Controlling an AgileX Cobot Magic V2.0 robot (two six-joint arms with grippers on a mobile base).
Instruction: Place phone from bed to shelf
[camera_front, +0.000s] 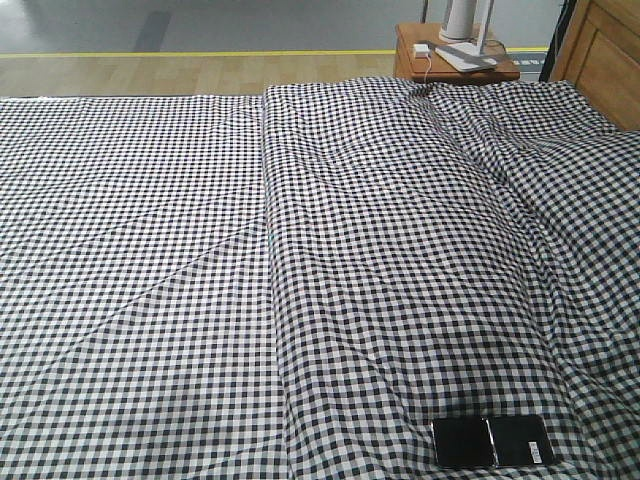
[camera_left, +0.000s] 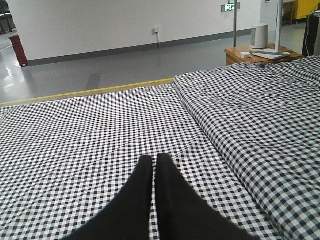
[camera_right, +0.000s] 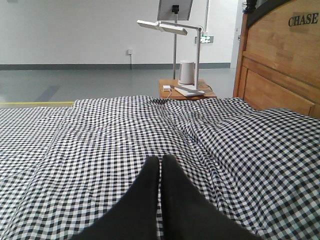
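The phone, a glossy black slab with a crease across its middle and a small white sticker, lies flat on the bed near the bottom right of the front view. Black-and-white gingham covers the whole bed. My left gripper hovers over the check fabric, shut with nothing between its fingers. Over the bed's right part, my right gripper is likewise shut and empty. Neither wrist view shows the phone. The shelf is out of view.
A reddish-brown bedside table beyond the bed's far right corner carries a white lamp and a white cylinder. A wooden headboard rises along the bed's right side. Grey floor with a yellow line lies beyond.
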